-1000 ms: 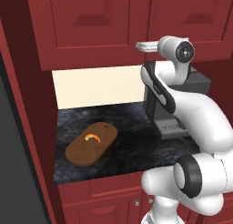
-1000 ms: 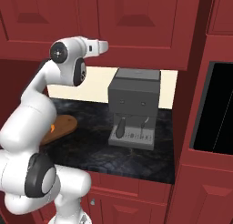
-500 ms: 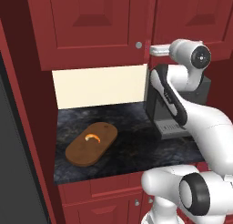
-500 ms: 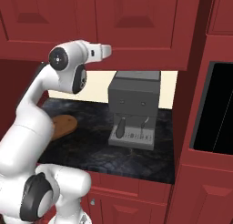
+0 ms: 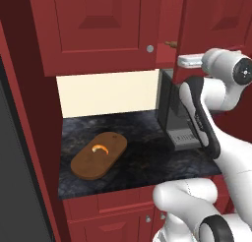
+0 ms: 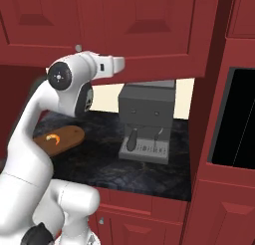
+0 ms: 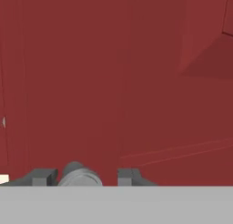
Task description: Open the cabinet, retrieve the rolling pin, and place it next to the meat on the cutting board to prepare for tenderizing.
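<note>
1. Look at the hand view. The gripper (image 7: 87, 176) is slightly spread, and a round silver knob (image 7: 81, 177) sits between its two dark fingertips (image 7: 44, 176).
2. That knob lies close against the 9 o'clock fingertip. You can see a clear gap before the 3 o'clock one, so the jaws are pinching nothing.
3. In the left base view the gripper (image 5: 181, 60) sits high, at the lower edge of the cabinet (image 5: 98, 29). It is against the right door (image 5: 216, 24).
4. That right door stands ajar, swung out toward you. The left door is flush, and its own knob (image 5: 150, 48) is at its lower corner.
5. The rolling pin (image 5: 171, 44) is inside the cabinet. Only a brown tip shows in the gap between the doors, just at 10 o'clock of the gripper.
6. The cutting board (image 5: 86, 162) lies flat on the dark counter (image 5: 142, 157), well away from the gripper at 7 o'clock.
7. The meat (image 5: 100, 148) rests on top of the board, toward its far end.
8. A grey coffee machine (image 5: 172, 113) stands on the counter at 3 o'clock of the board, directly below the gripper.
9. In the right base view you see the gripper (image 6: 117, 64) just above the cabinet's bottom edge. A dark oven window (image 6: 239, 119) is far off at 4 o'clock.
</note>
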Motion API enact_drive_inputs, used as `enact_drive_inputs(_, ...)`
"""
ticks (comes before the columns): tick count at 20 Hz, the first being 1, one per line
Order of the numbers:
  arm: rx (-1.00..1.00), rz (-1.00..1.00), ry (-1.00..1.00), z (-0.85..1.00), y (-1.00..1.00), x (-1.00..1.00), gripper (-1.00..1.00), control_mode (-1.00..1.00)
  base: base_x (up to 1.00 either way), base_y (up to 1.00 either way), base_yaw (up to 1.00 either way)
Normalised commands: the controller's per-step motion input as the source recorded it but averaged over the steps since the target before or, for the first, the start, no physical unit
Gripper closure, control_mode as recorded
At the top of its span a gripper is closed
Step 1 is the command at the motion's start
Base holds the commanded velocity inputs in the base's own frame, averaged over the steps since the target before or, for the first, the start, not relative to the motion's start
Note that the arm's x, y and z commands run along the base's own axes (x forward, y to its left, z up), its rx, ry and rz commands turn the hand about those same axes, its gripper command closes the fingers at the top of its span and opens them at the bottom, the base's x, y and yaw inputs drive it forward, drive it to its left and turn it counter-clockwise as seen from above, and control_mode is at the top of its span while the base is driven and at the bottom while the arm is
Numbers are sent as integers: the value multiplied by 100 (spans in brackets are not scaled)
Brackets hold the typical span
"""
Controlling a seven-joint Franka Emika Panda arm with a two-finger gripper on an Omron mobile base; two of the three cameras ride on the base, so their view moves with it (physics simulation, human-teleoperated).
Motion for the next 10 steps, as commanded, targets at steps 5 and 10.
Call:
enact_drive_inputs(5, -1, 0, 4, 0, -99, -68, 100, -100, 0, 0, 0)
enact_drive_inputs(10, 0, 0, 3, 0, -85, -60, 100, -100, 0, 0, 0)
